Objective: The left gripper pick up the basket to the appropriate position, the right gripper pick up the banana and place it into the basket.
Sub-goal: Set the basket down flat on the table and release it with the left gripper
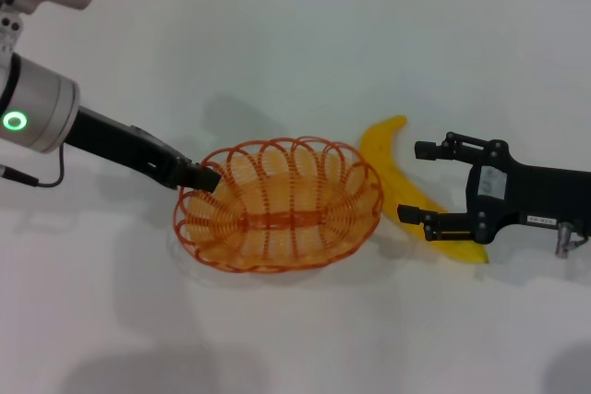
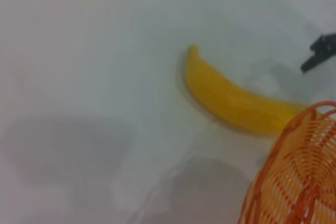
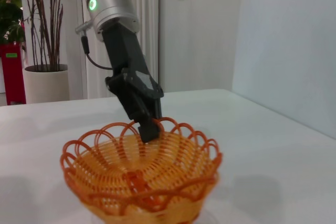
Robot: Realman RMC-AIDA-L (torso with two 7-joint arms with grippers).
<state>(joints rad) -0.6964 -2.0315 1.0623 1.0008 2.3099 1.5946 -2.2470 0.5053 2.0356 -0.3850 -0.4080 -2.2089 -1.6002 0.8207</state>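
Basket (image 1: 279, 217) rim pinched by left gripper (image 1: 205, 175) fingers; right gripper (image 1: 420, 182) fingers spread wide over banana (image 1: 392, 159).

White tabletop (image 3: 273, 145), pale walls (image 3: 283, 35) behind; a potted plant (image 3: 44, 72) stands beside a red cabinet (image 3: 10, 72).

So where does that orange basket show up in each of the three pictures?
Head view: the basket sits mid-table, with the left gripper at its rim.
Left wrist view: only its edge shows, in the lower right corner.
Right wrist view: it fills the lower centre.
Shared landmark: its scalloped orange rim.
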